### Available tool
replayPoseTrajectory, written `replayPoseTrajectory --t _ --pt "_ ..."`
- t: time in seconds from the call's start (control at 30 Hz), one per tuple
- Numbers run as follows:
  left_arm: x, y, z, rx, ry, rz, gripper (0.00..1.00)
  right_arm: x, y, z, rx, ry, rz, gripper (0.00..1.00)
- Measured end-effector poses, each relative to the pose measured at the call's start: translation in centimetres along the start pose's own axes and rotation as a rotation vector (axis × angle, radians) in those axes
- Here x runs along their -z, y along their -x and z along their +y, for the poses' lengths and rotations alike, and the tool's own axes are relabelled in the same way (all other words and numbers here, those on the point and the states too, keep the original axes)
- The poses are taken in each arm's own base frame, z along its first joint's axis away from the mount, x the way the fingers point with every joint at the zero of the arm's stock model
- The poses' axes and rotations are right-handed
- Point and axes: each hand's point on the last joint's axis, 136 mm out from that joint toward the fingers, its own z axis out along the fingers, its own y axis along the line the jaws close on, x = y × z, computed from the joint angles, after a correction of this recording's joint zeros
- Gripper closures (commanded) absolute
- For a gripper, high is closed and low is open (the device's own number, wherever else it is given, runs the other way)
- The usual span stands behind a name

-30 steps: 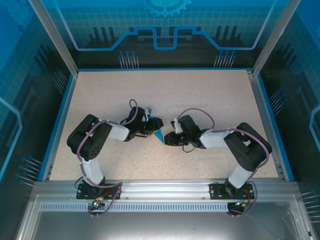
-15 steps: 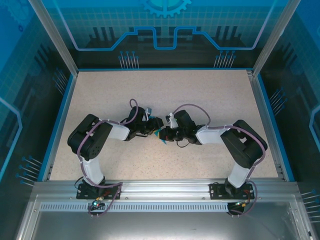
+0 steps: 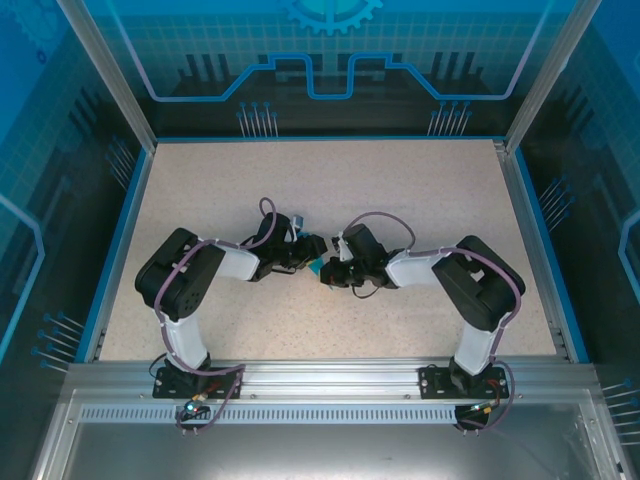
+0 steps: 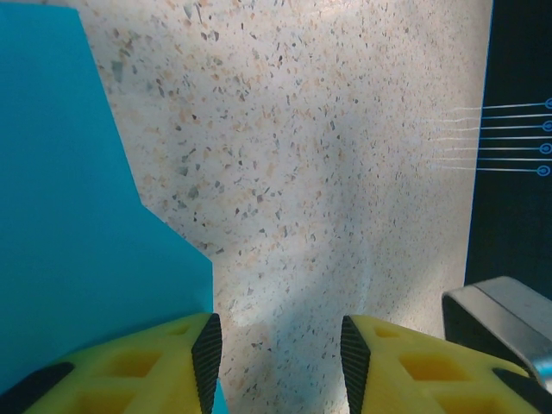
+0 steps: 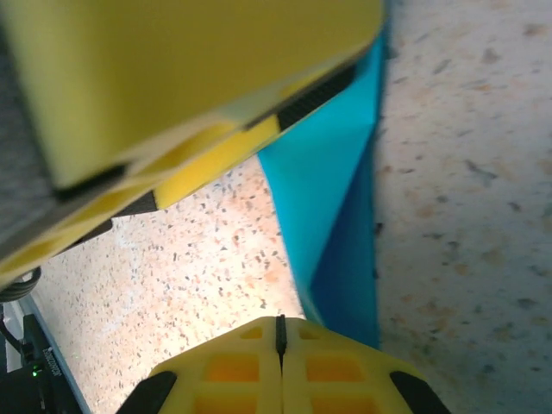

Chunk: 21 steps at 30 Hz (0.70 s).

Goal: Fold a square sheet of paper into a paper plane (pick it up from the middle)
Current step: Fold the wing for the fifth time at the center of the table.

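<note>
The teal-blue paper (image 3: 316, 266) lies as a small creased shape at the table's middle, mostly covered where both grippers meet. In the left wrist view the paper (image 4: 78, 224) spreads flat at the left. My left gripper (image 4: 276, 362) is open, one yellow finger (image 4: 129, 366) over the paper's edge and bare table between the pads. In the right wrist view the folded paper (image 5: 336, 207) runs as a narrow wedge down to my right gripper (image 5: 280, 341). That gripper is shut, pads together, with the paper's end passing under its right side. The left gripper's finger (image 5: 172, 78) lies over the paper's far end.
The speckled table (image 3: 330, 190) has a blue rim (image 3: 120, 230) on its sides and a metal rail (image 3: 330, 375) at the near edge. Glass walls enclose it. A grey metal part (image 4: 504, 319) sits by the left gripper's right finger.
My right gripper has moved left up to the left gripper and shut its jaws. The paper, visible between them before, is now mostly covered. The left arm has held still.
</note>
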Motion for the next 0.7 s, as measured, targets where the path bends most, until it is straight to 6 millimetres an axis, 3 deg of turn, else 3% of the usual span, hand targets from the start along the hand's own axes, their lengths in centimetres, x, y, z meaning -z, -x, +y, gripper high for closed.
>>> replayPoseTrajectory --t 0.3,0.7 --pt "0.0 0.0 0.0 -0.002 0.004 0.002 0.56 0.2 0.0 -1.7 -0.041 -0.019 0.015 0.95" --pt "-0.1 0.0 0.0 -0.001 0.005 0.004 0.56 0.4 -0.6 -1.8 -0.052 0.023 0.036 0.96"
